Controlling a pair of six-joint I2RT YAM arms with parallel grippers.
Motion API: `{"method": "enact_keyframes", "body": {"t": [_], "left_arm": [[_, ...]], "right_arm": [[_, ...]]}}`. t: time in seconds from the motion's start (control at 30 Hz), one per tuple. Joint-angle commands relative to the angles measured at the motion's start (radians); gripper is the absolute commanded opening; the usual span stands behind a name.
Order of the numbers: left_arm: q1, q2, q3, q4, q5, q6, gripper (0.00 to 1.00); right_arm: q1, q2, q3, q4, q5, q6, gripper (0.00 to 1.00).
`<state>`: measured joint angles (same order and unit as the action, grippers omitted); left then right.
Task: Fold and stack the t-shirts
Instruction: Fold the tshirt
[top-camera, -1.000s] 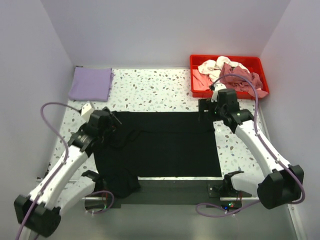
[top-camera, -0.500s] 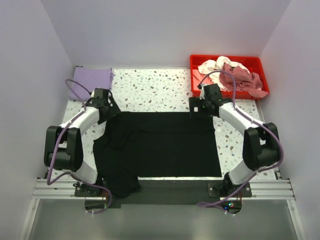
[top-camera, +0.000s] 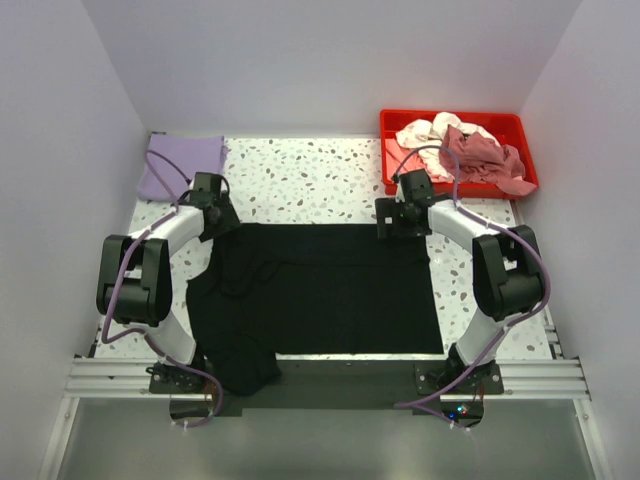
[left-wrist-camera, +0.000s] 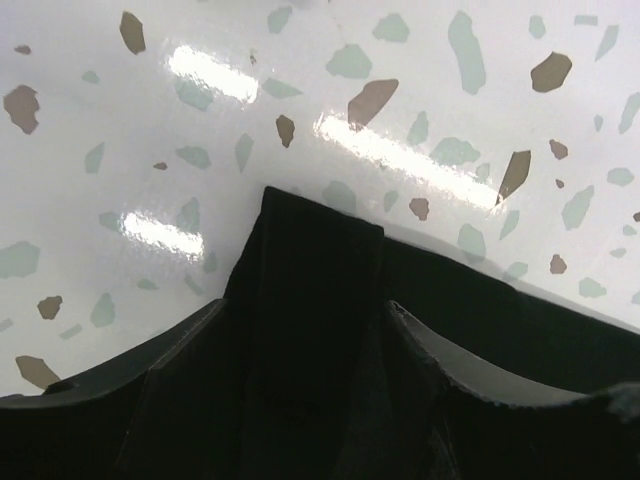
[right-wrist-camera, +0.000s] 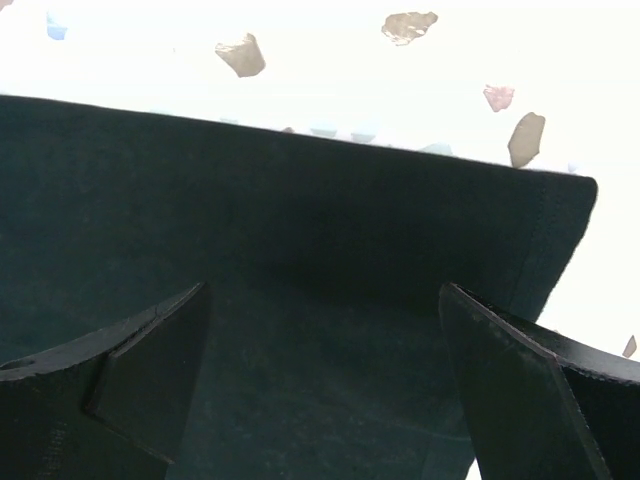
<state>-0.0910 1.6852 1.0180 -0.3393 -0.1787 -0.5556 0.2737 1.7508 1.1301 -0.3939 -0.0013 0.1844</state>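
The large black t-shirt (top-camera: 330, 290) lies spread flat in the middle of the table, with its left side bunched. My left gripper (top-camera: 217, 213) is at the shirt's far left corner. In the left wrist view it (left-wrist-camera: 305, 320) is open, with a flap of black cloth (left-wrist-camera: 315, 270) between the fingers. My right gripper (top-camera: 392, 218) is at the far right corner. In the right wrist view it (right-wrist-camera: 325, 300) is open wide over the black cloth (right-wrist-camera: 300, 200). A folded lavender t-shirt (top-camera: 182, 165) lies at the far left. Pale pink, white and dusty-rose t-shirts (top-camera: 465, 150) are piled in the tray.
A red plastic tray (top-camera: 400, 122) stands at the far right corner, just beyond my right gripper. White walls close in the table on three sides. The speckled tabletop (top-camera: 300, 180) shows between the lavender shirt and the tray.
Both arms have changed pose. The left gripper has moved away to the shirt's far left corner, the right gripper leftward to the far right corner. The black shirt has barely shifted.
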Motion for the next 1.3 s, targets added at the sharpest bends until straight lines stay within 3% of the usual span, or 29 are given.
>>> {"method": "enact_keyframes", "body": {"t": [0.0, 0.13, 0.33, 0.4, 0.57, 0.73, 0.83, 1.27], "left_arm": [[0.008, 0.013, 0.062, 0.0, -0.067, 0.046, 0.65], [0.01, 0.066, 0.088, -0.027, -0.105, 0.068, 0.45], [0.017, 0.106, 0.111, -0.023, -0.067, 0.092, 0.4], [0.019, 0.116, 0.126, -0.044, -0.097, 0.083, 0.33], [0.025, 0.103, 0.125, -0.047, -0.117, 0.066, 0.0], [0.031, 0.048, 0.12, -0.037, -0.116, 0.039, 0.0], [0.046, 0.002, 0.11, -0.033, -0.123, 0.016, 0.0], [0.169, -0.085, 0.1, -0.076, -0.024, -0.05, 0.02]], "right_arm": [[-0.004, 0.018, 0.036, 0.026, 0.059, 0.015, 0.99], [-0.008, 0.029, 0.036, 0.007, 0.089, 0.015, 0.99], [-0.021, 0.042, 0.03, 0.004, 0.09, 0.013, 0.99], [-0.022, 0.047, 0.031, 0.004, 0.087, 0.013, 0.99], [-0.022, 0.081, 0.036, 0.006, 0.073, 0.01, 0.97], [-0.025, 0.108, 0.033, -0.008, 0.09, 0.023, 0.88], [-0.034, 0.121, 0.033, -0.031, 0.11, 0.035, 0.77], [-0.097, 0.127, 0.008, -0.054, 0.1, 0.066, 0.69]]}}
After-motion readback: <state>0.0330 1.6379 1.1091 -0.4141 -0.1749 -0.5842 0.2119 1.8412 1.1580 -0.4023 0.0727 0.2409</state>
